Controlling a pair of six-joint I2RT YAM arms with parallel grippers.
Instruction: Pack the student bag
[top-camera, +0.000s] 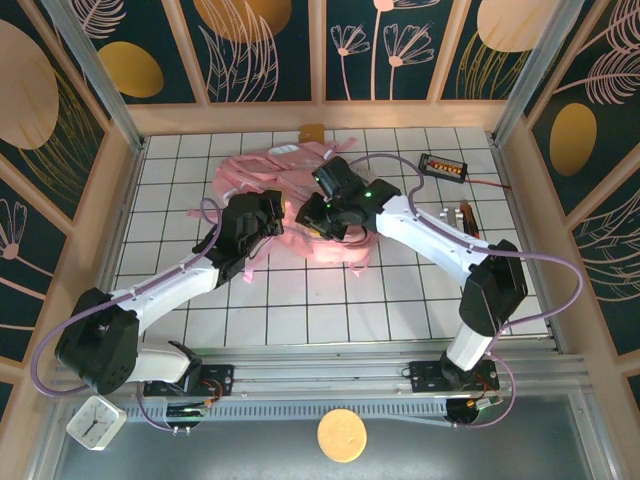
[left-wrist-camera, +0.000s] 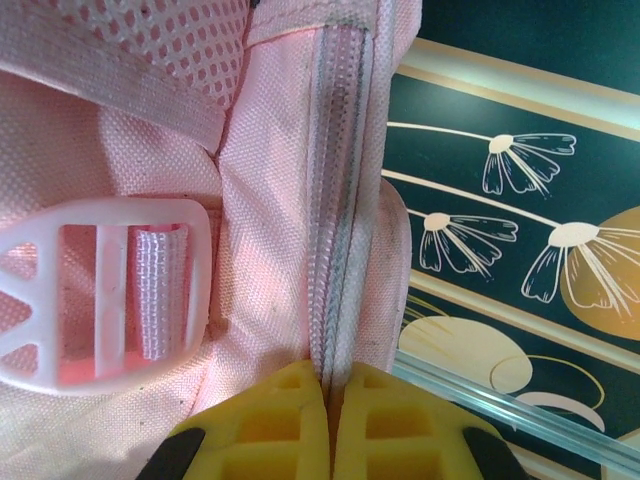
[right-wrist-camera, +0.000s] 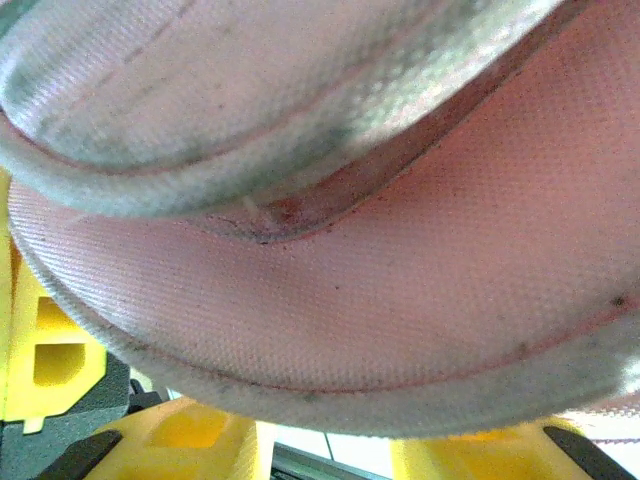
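The student bag (top-camera: 262, 168), a soft pink backpack, lies at the middle back of the white gridded table (top-camera: 330, 310). My left gripper (top-camera: 268, 222) is at its left side. Its yellow fingers (left-wrist-camera: 270, 420) are shut on the bag's zip edge (left-wrist-camera: 340, 200), next to a pale pink strap buckle (left-wrist-camera: 100, 290). My right gripper (top-camera: 318, 215) is pressed into the bag from the right. In the right wrist view a padded pink fold of the bag (right-wrist-camera: 400, 280) lies across the right gripper (right-wrist-camera: 330, 440). The yellow fingers (right-wrist-camera: 190, 440) stand apart and their tips are hidden.
A small black device with orange digits (top-camera: 443, 165) lies at the back right, with a slim metallic item (top-camera: 465, 215) nearer. Wooden walls ring the table. A white clock (top-camera: 95, 420) and a round wooden disc (top-camera: 342, 435) sit below the front rail.
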